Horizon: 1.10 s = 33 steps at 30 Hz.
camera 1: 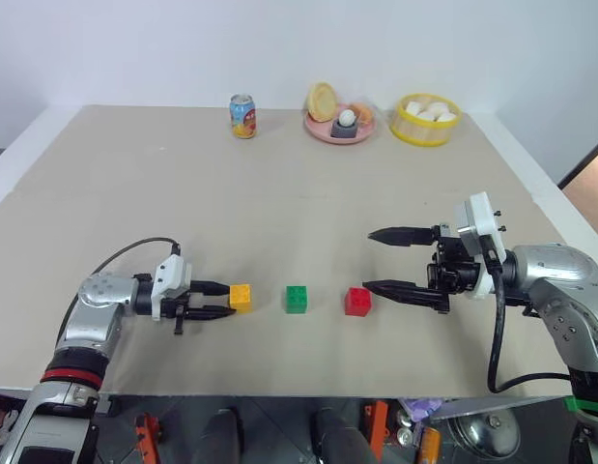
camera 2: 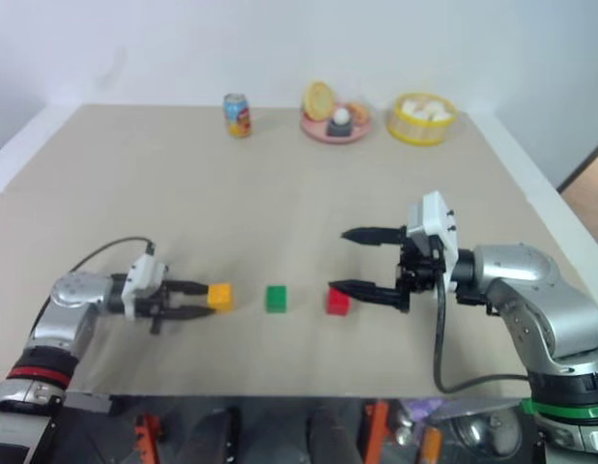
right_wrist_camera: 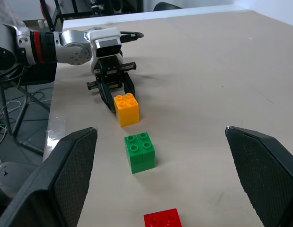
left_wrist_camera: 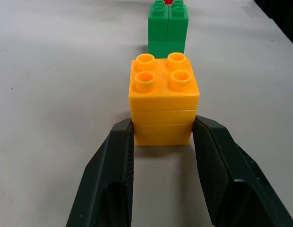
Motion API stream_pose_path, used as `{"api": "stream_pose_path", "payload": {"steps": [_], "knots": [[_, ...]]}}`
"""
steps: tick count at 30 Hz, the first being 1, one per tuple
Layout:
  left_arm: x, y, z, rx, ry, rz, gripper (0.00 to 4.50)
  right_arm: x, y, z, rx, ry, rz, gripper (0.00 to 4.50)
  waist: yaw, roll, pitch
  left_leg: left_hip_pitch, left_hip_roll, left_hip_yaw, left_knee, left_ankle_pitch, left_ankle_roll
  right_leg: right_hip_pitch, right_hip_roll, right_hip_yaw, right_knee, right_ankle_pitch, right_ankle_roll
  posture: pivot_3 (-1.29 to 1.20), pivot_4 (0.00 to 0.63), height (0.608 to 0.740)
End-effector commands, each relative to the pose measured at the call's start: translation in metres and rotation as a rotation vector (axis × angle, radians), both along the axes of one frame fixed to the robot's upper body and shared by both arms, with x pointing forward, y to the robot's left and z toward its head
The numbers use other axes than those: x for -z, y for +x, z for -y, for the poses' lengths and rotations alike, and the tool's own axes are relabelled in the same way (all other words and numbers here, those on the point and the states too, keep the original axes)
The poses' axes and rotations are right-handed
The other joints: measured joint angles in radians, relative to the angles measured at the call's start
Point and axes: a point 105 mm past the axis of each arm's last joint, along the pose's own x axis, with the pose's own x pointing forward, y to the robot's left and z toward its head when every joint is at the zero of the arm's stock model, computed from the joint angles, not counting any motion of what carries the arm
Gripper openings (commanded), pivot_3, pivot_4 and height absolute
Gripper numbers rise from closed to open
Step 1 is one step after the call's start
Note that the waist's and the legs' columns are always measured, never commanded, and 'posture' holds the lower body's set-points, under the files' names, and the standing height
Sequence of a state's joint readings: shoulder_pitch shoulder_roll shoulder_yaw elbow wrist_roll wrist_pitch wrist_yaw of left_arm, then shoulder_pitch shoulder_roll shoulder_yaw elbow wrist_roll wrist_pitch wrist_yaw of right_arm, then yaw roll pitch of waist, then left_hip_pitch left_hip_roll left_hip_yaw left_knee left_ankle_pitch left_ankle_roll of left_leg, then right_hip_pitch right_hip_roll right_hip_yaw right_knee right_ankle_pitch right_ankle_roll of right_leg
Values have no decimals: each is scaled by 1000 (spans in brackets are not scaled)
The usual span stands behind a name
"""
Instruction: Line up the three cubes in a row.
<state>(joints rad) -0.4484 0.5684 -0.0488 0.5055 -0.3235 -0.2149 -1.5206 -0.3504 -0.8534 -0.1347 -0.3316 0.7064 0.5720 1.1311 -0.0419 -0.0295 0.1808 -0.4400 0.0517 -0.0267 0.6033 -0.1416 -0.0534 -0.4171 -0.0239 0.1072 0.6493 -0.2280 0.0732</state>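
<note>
Three studded cubes sit in a line near the table's front edge: a yellow-orange cube on the left, a green cube in the middle and a red cube on the right. My left gripper lies level on the table, pointing right, shut on the yellow-orange cube; its fingers press the cube's two sides. Just right of the red cube my right gripper hovers, pointing left, wide open and holding nothing. Its lower finger ends well above the height of the red cube.
At the far edge of the tan table stand a soda can, a pink plate with food items, and a yellow basket of white lumps. A cable loops behind my left wrist.
</note>
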Motion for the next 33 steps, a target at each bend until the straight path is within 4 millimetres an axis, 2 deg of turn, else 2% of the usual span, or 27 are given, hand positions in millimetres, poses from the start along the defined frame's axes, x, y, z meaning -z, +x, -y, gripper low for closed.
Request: {"api": "stream_pose_path", "payload": {"steps": [1, 8, 9, 15, 24, 33], "knots": [[3, 0, 6, 39, 19, 2, 1256, -13, -5, 2, 3, -1, 49, 4500, 0, 0, 0, 0, 0, 0, 0, 0, 0, 0, 0, 0, 0, 0, 0, 0, 150, 740], [4, 3, 8, 47, 30, 9, 1256, -16, -4, 6, 20, -1, 54, 4500, 0, 0, 0, 0, 0, 0, 1, 0, 0, 1, 0, 0, 0, 0, 1, 0, 150, 740], [5, 3, 8, 51, 33, -4, 2310, -16, -4, 6, 21, -1, 55, 4500, 0, 0, 0, 0, 0, 0, 1, 0, 0, 1, 0, 0, 0, 0, 1, 0, 150, 740], [1, 7, 6, 27, 32, 29, 4307, -16, -1, 4, 18, 6, 58, 4500, -1, 0, 0, 0, 0, 0, 1, 0, 0, 1, 0, 0, 0, 1, 1, 0, 150, 740], [-2, -2, -16, -1, 56, 24, 4307, -20, 4, 3, 5, 17, 68, 4500, -7, 0, 0, 0, 0, 0, 1, 0, 0, 0, 0, 0, 0, 1, 1, 0, 150, 740], [-7, -12, -56, -116, 95, 17, 4307, -22, 8, 3, -5, 9, 77, 4500, -9, 0, 0, 0, 3, 2, -2, 0, 0, -2, 2, 0, 1, 0, -2, 0, 150, 740]]}}
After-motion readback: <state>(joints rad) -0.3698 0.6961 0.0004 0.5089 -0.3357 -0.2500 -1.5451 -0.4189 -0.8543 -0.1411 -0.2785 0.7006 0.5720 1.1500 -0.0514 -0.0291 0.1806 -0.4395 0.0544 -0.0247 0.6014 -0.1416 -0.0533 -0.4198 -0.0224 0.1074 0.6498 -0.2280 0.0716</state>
